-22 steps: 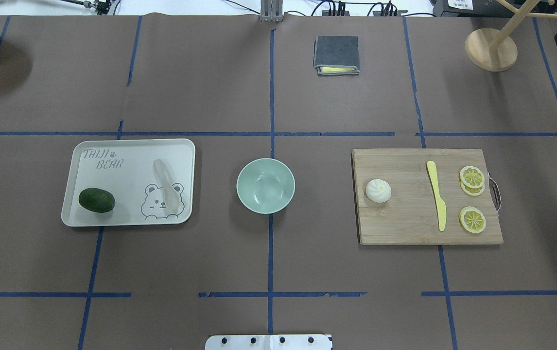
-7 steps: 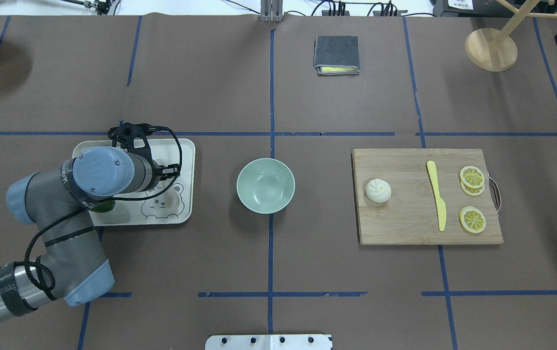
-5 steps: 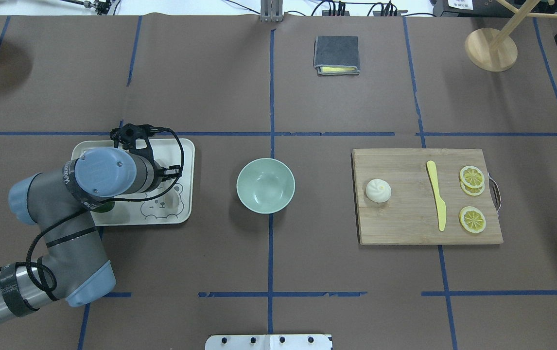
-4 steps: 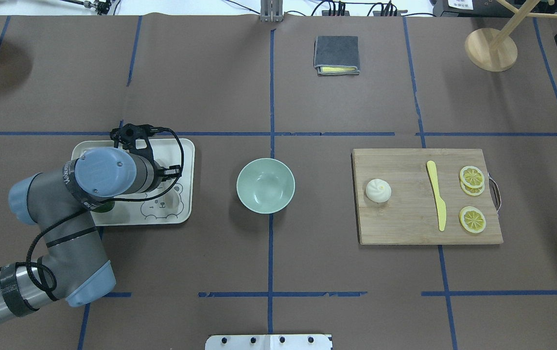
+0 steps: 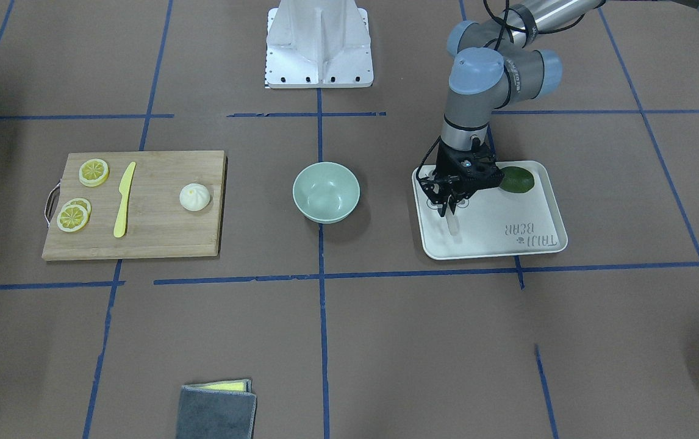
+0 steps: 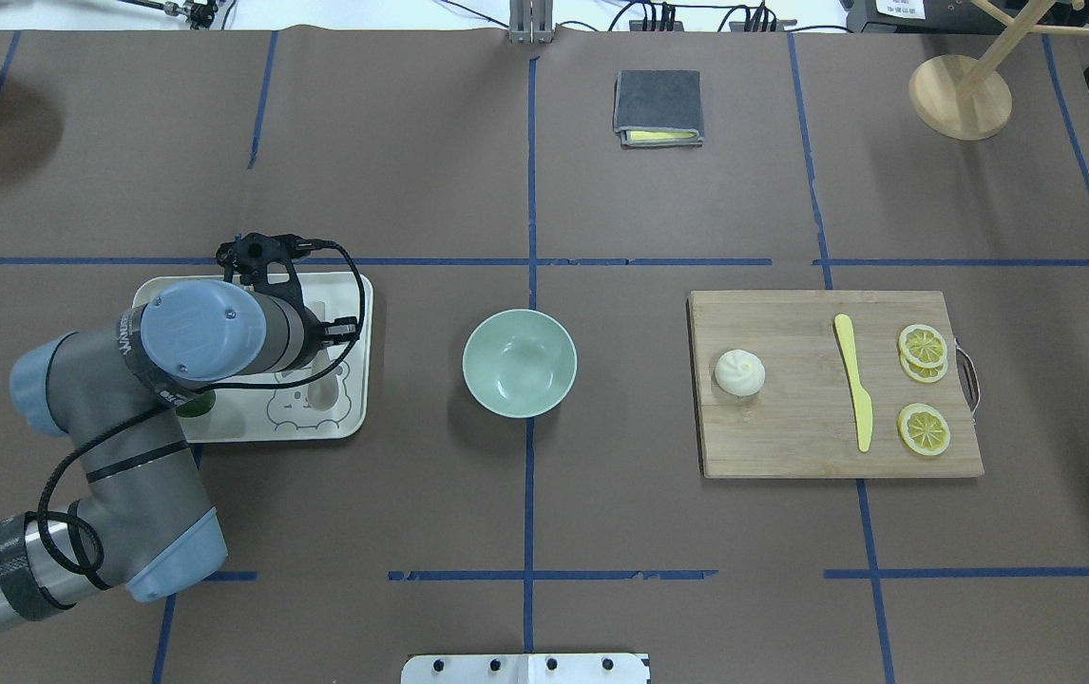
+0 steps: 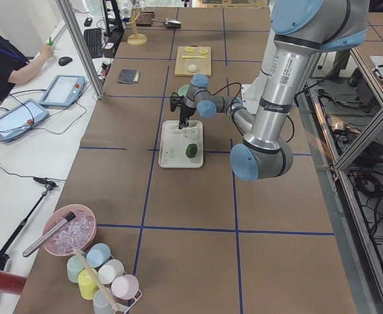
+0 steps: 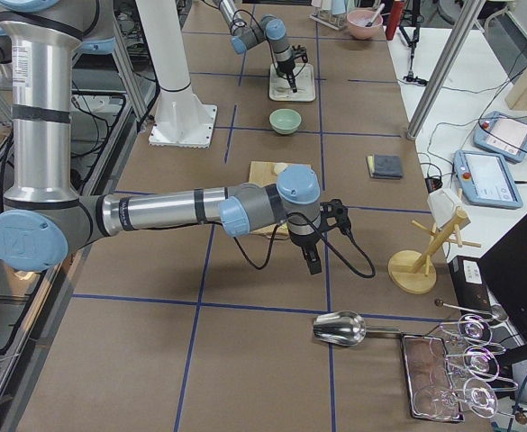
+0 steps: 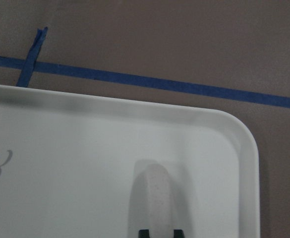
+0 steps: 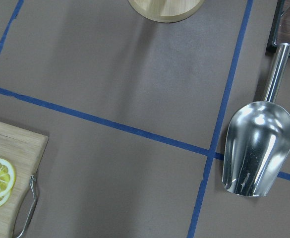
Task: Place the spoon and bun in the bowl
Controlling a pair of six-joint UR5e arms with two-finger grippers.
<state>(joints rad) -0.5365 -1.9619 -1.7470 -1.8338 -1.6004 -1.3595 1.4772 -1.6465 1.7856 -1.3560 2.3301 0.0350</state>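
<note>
The pale spoon lies on the white tray at the table's left; its handle end shows at the bottom of the left wrist view. My left gripper points down at a slant on the spoon, its fingertips close together on either side of the spoon. In the overhead view the wrist hides the gripper. The mint-green bowl stands empty at the centre. The white bun sits on the wooden board. My right gripper hangs over bare table beyond the board; I cannot tell whether it is open.
A dark green fruit lies on the tray beside my left gripper. A yellow knife and lemon slices lie on the board. A folded grey cloth, a wooden stand and a metal scoop lie further off.
My left arm came in over the tray and set its gripper on the spoon. In the last half second the tray slid slightly to the left. Bowl and bun have not moved.
</note>
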